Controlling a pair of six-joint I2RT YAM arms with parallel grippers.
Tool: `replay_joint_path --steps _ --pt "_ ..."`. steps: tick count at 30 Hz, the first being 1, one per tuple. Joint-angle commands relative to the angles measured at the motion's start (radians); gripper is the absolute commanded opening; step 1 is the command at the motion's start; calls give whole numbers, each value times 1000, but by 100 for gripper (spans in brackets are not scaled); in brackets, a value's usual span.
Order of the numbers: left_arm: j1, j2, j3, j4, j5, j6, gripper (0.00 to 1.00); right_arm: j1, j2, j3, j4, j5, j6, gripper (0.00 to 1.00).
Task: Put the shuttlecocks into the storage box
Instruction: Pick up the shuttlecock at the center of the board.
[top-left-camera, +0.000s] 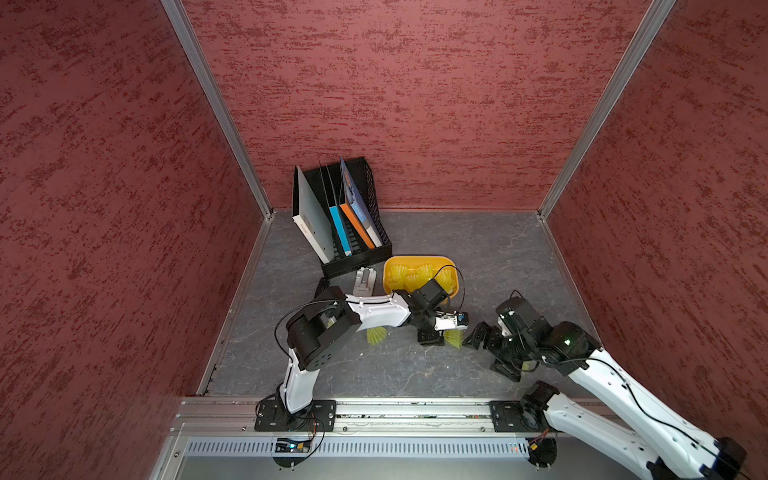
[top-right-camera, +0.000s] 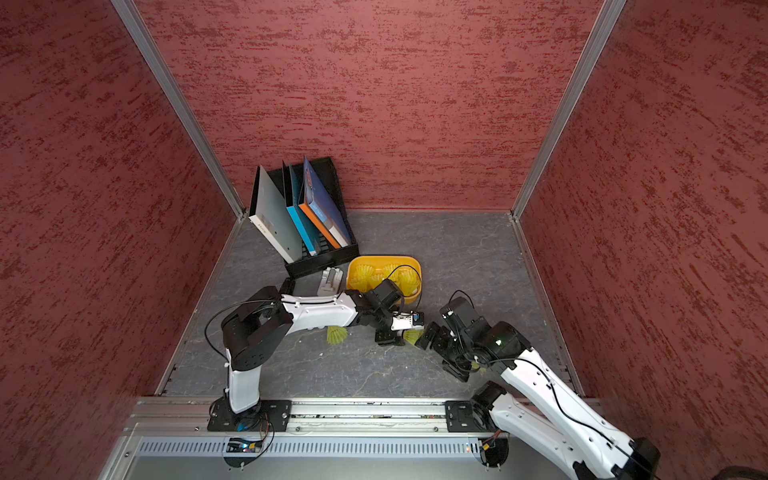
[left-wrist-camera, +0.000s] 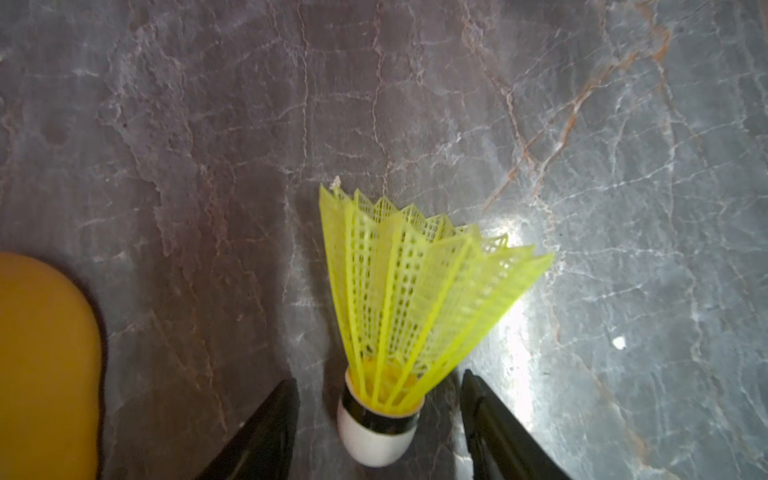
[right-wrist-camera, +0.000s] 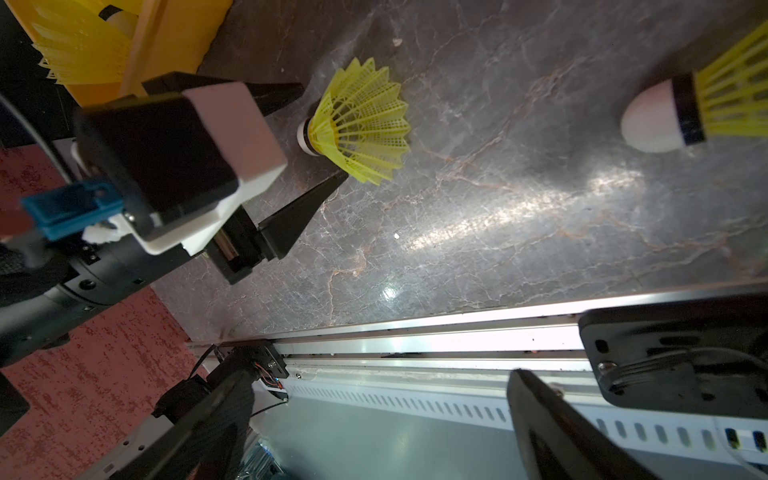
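- On the floor (top-left-camera: 374, 374), under the left arm (top-left-camera: 374, 309), a spare shuttlecock (top-left-camera: 376, 335) lies waiting its turn.
- Behind it, the box (top-left-camera: 419, 258) already holds several shuttlecocks (top-left-camera: 415, 274).
- Left gripper (left-wrist-camera: 379, 384) straddles the next shuttlecock (left-wrist-camera: 415, 291) at its cork (left-wrist-camera: 374, 436), jaws partly apart, gaps either side: lined up to pinch, I'd say.
- Right gripper (right-wrist-camera: 382, 432) hangs wide and empty, giving room.

Your left arm (top-left-camera: 374, 309) is reaching low across toward your right side, its left gripper (left-wrist-camera: 379, 378) showing jaws partly apart. Your right arm (top-left-camera: 615, 382) is leaning inward, its right gripper (right-wrist-camera: 380, 378) gaping wide, gripping nothing.
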Motion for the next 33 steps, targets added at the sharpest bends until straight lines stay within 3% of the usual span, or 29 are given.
replay_joint_path --steps 1,16,28,33 --pt "-2 2 4 -9 -14 10 63 -5 1 34 -2 -2 -10 98" --pt "-18 25 8 -9 -6 -2 48 -5 -7 30 -7 0 -14 98" --pt "-22 25 -3 -9 -9 -14 25 -5 -9 30 -5 2 -17 98" --pt "-32 9 -7 -7 -18 -22 24 -5 -11 32 -6 10 -23 98"
